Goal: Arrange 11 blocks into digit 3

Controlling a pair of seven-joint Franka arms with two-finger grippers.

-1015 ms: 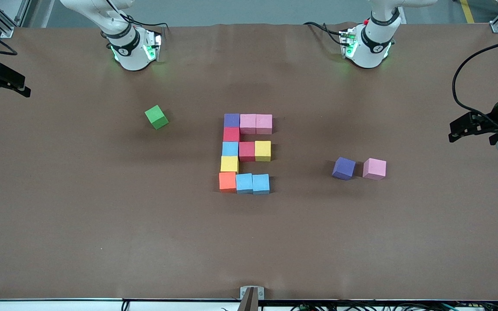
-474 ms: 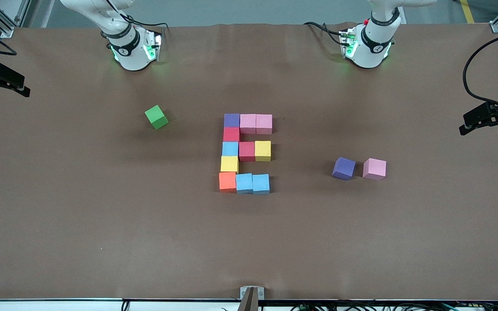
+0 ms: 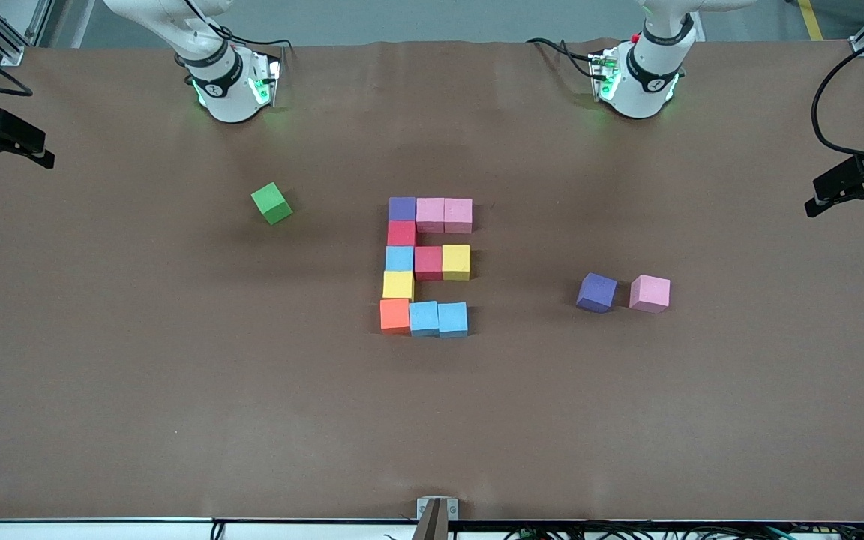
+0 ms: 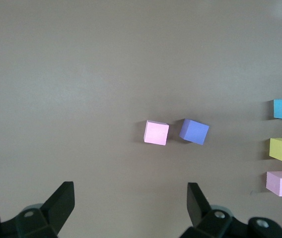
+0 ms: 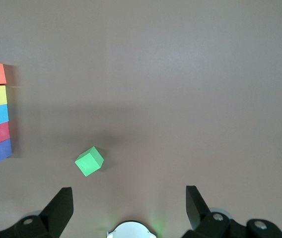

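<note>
Eleven blocks form the digit 3 mid-table, reading as an "E": a column of purple [image 3: 402, 208], red [image 3: 401, 233], blue [image 3: 399, 259], yellow [image 3: 398, 285] and orange [image 3: 394, 315] cubes. Bars of two pink [image 3: 444, 215], red and yellow [image 3: 456, 262], and two blue [image 3: 438, 319] cubes join it. My left gripper [image 3: 848, 199] is open and empty, up at the left arm's end of the table; it also shows in the left wrist view [image 4: 131, 191]. My right gripper [image 3: 12, 150] is open and empty at the right arm's end; it also shows in the right wrist view [image 5: 129, 193].
A loose purple cube [image 3: 597, 292] and a loose pink cube [image 3: 649, 293] lie side by side toward the left arm's end, also in the left wrist view [image 4: 194, 131] [image 4: 156, 133]. A green cube [image 3: 271, 203] lies toward the right arm's end.
My left gripper has drawn back toward the left arm's end of the table and toward the bases. The right arm and the cubes have not moved.
</note>
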